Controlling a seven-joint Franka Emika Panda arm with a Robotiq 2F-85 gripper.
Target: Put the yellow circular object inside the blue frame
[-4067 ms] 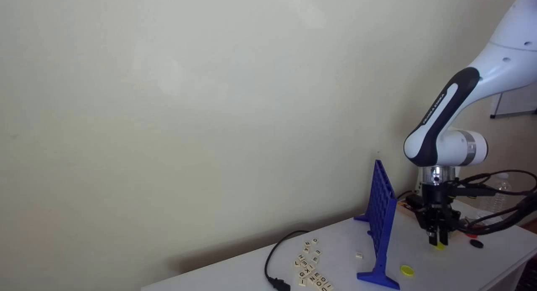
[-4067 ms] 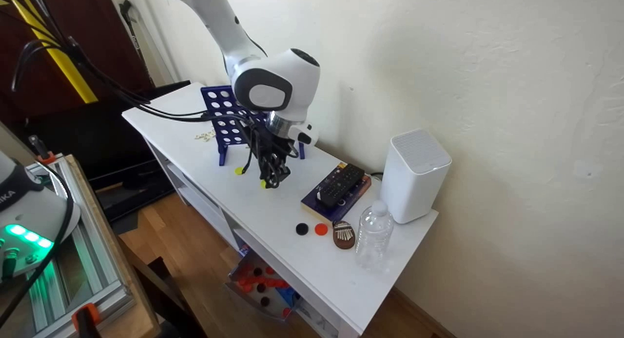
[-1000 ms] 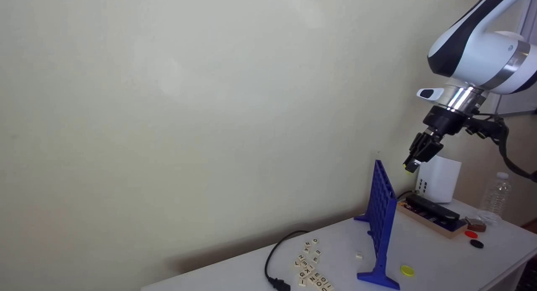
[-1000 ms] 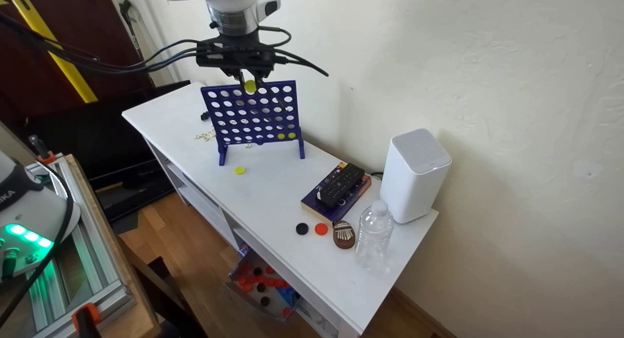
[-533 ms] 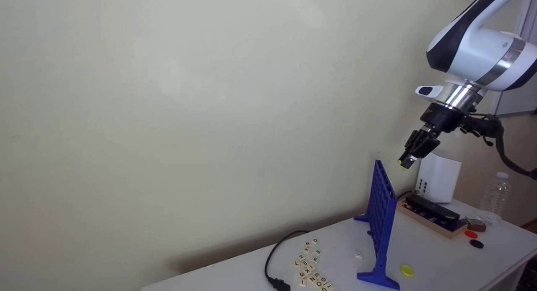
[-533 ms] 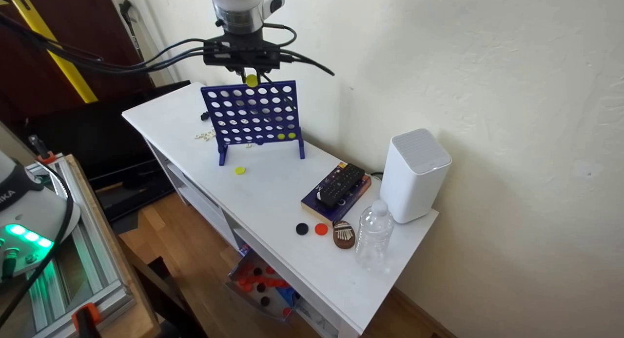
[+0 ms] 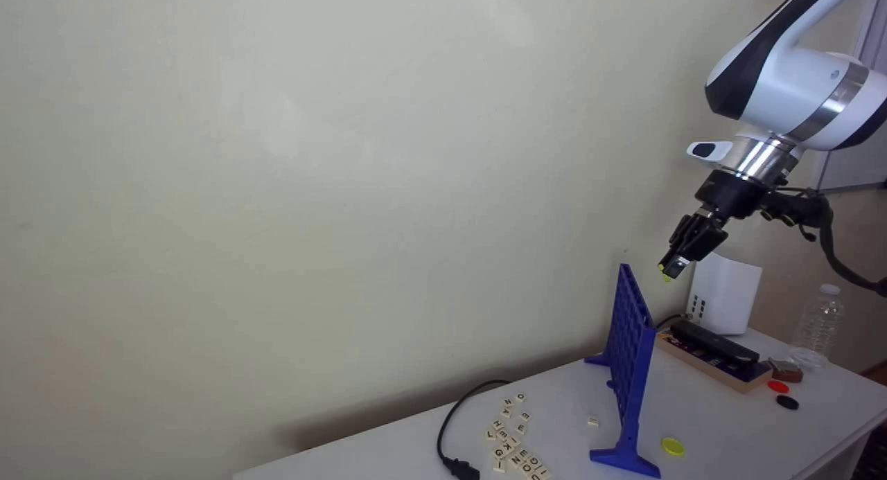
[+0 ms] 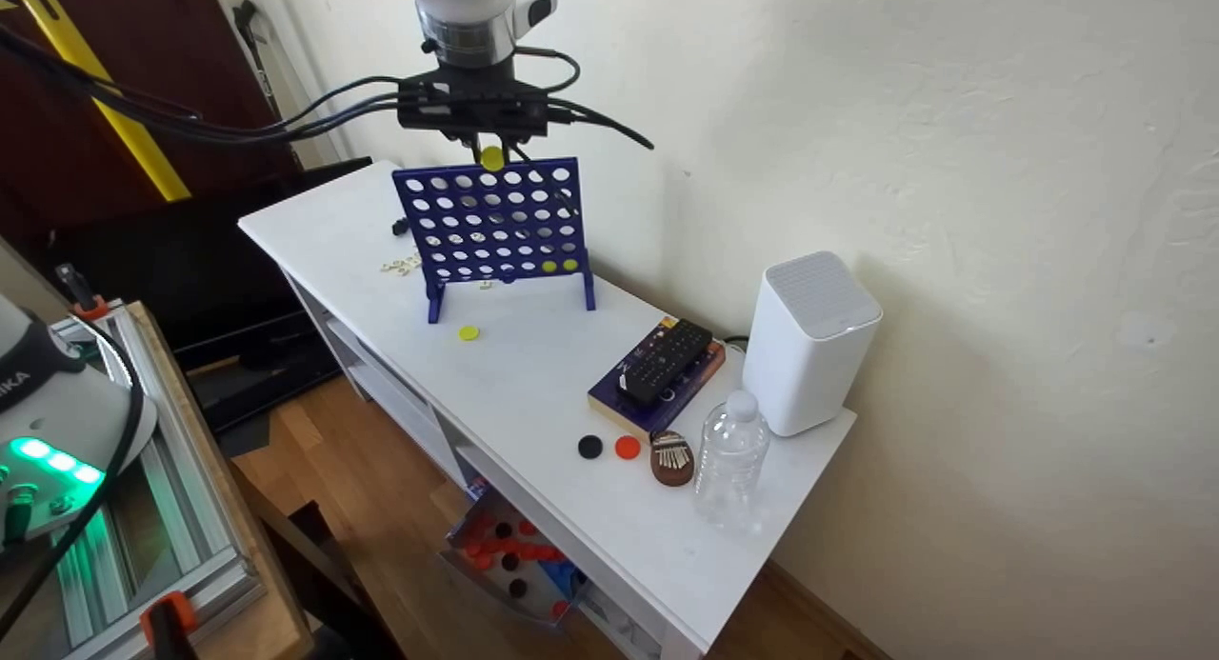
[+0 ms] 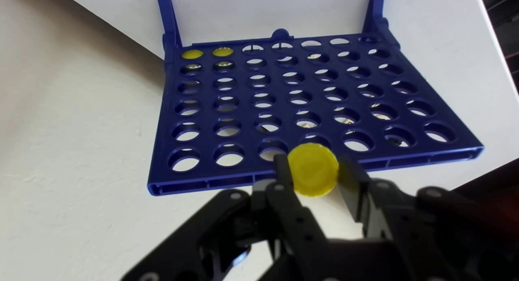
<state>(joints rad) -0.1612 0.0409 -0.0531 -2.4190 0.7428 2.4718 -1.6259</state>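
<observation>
The end effector (image 7: 669, 270) pinches a round yellow token (image 9: 312, 170) by its rim. Open air parts it from the perforated, slot-topped blue plastic frame (image 9: 282, 97).

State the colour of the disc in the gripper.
The disc is yellow; it shows best in the wrist view.

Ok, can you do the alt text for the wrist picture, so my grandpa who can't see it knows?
A black gripper holds a yellow disc, with a blue frame full of round holes behind it. Two more yellow discs fill neighbouring holes at the upper left, in the row nearest the frame's feet.
</observation>
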